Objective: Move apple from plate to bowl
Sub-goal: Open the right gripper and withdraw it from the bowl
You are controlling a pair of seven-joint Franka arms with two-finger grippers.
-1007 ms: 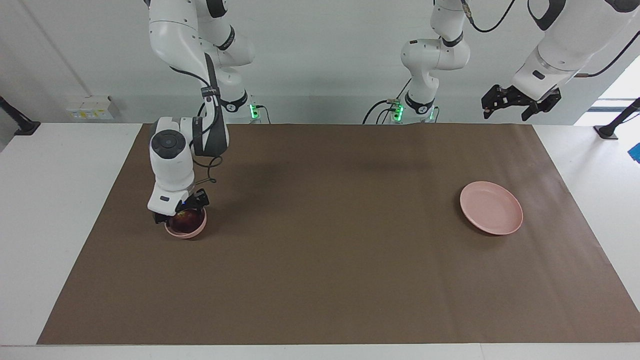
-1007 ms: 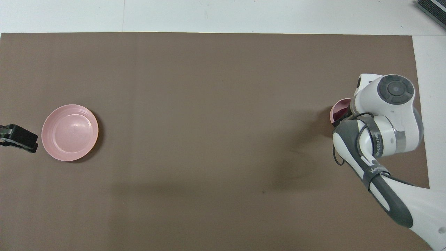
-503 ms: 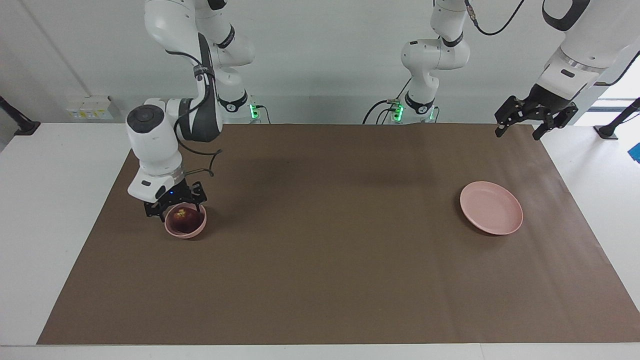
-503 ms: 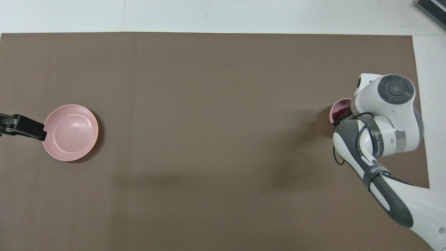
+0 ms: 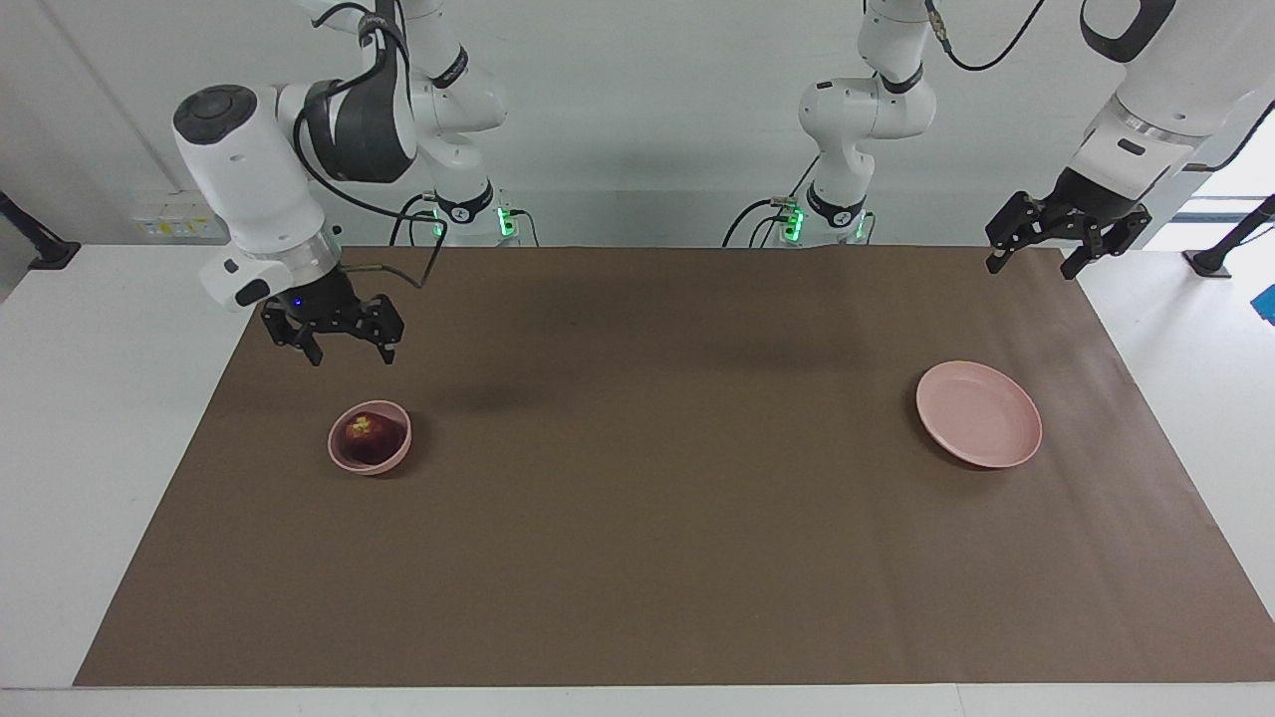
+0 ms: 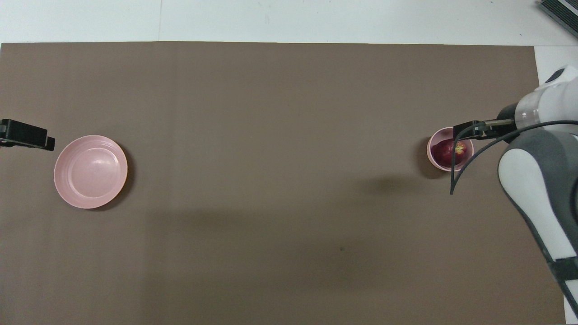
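The dark-red apple lies in the small deep pink bowl toward the right arm's end of the mat. My right gripper hangs open and empty in the air, high above the bowl, touching nothing. The flat pink plate sits bare toward the left arm's end. My left gripper waits open and empty, raised high over the left arm's end of the mat, apart from the plate.
A brown mat covers most of the white table. Both arm bases stand at the table's robot edge. Power sockets sit on the wall by the right arm's end.
My right gripper has lifted nearly straight up from the bowl, leaving the apple inside. The left gripper swung slightly and then held still.
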